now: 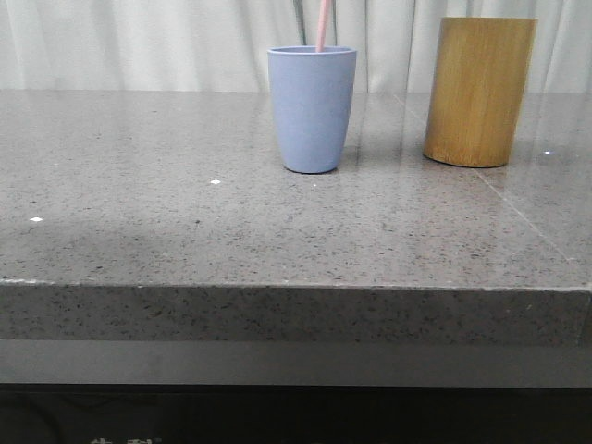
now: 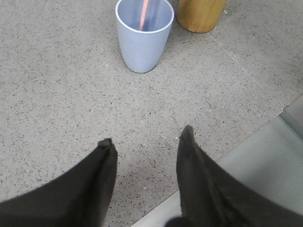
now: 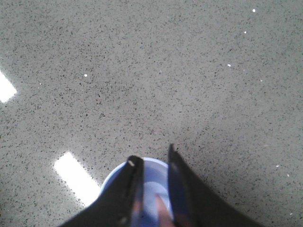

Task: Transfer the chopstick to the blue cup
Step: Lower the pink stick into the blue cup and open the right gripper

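On the far middle of the grey speckled stone tabletop (image 1: 139,231) stands the matte grey-blue handleless cup (image 1: 312,111), and to its right, a little apart, the taller yellow-brown bamboo cylinder (image 1: 479,91). A thin pale pink chopstick (image 1: 321,26) rises from the mouth of the cup and leaves the front view at the top. The left wrist view also shows the pink stick inside the cup, leaning on the inner wall.

The right gripper (image 3: 151,163) is directly above the cup, with its fingers close together around the pink stick; it seems to be clamped on it, and the stick end is already low inside the cup. The left gripper (image 2: 147,137) hangs over the nearer part of the tabletop with its fingers wide apart and holds nothing.

My judgement is that the task is almost complete, and only the release remains. The risk is that the long stick leans hard on the rim when it is let go, because it is much taller than the light cup, and this can tip the cup over. If the gripper lifts before it opens enough, it can also drag the stick out again.
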